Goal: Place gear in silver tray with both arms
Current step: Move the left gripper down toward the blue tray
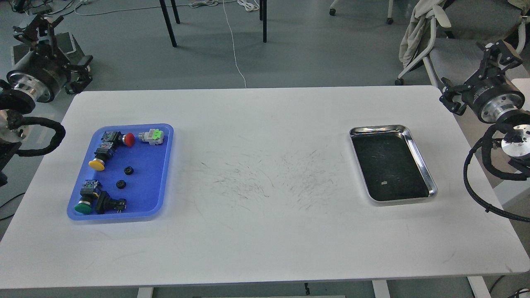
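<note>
Two small black gears [128, 170] [121, 184] lie in the middle of the blue plastic tray [159, 165] at the left of the table. The silver tray [419, 156] lies at the right, its dark bottom holding only a small pale speck. My left gripper [58, 51] hangs off the table's far-left corner, above the floor, fingers spread wide and empty. My right gripper [476, 74] is at the table's far-right corner, fingers spread and empty, beyond and to the right of the silver tray.
The blue tray also holds push-button switches with a red [129, 139], a yellow [96, 164] and a green cap [83, 207], and a grey-green part [152, 136]. The white table [265, 186] has scuff marks mid-way. Chairs and table legs stand behind it.
</note>
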### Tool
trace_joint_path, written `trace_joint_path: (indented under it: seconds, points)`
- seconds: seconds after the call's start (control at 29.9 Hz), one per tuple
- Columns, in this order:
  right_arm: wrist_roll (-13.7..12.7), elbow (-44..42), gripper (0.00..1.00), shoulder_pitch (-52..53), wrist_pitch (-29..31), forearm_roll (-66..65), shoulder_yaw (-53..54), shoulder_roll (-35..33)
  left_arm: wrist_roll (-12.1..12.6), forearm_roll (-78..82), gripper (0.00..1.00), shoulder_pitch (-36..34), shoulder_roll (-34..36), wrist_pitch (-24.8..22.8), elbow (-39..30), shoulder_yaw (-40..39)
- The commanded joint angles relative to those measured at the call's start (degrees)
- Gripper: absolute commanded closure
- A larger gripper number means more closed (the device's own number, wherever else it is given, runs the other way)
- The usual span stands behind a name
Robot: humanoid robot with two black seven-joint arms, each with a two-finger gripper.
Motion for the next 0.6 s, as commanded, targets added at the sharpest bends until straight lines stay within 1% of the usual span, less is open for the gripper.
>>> trace_joint_path:
  seconds: [0.0,0.13,0.2,0.27,0.33,0.37,0.43,0.57]
  points:
    - [-0.01,-0.03,0.0,-0.09,-0.08,-0.03,-0.01,-0.06,0.09,0.76,0.01,0.04,4.29,-2.55,-5.42,0.0]
    - [0.08,0.06,0.0,-0.26,0.0,-0.03,-0.01,-0.15,-0.17,5.05,0.01,-0.04,8.87,-7.74,-11.23,0.35]
    - [0.08,0.15,0.0,-0.35,0.0,-0.03,-0.01,-0.15,-1.14,8.3,0.01,-0.04,10.28,-8.8,-13.17,0.35]
    - [0.08,0.15,0.0,-0.44,0.0,-0.03,-0.01,-0.14,-3.59,10.86,0.01,-0.22,11.07,-8.98,-13.88,0.35]
    - [0.08,0.15,0.0,-0.44,0.0,-0.03,-0.01,-0.15,-5.27,13.05,0.02,-0.22,12.03,-9.24,-15.45,0.88]
    - [0.08,0.24,0.0,-0.44,0.0,-0.03,-0.01,-0.06,-5.8,15.5,0.02,-0.48,13.08,-8.81,-17.03,2.1]
    - [0.08,0.24,0.0,-0.44,0.0,-0.12,-0.01,-0.15,-6.06,21.64,0.02,-1.01,14.49,-8.8,-18.62,2.82]
    - [0.08,0.24,0.0,-0.53,0.0,-0.12,-0.01,-0.15,-7.03,34.57,0.04,-2.33,14.94,-8.37,-18.98,2.81]
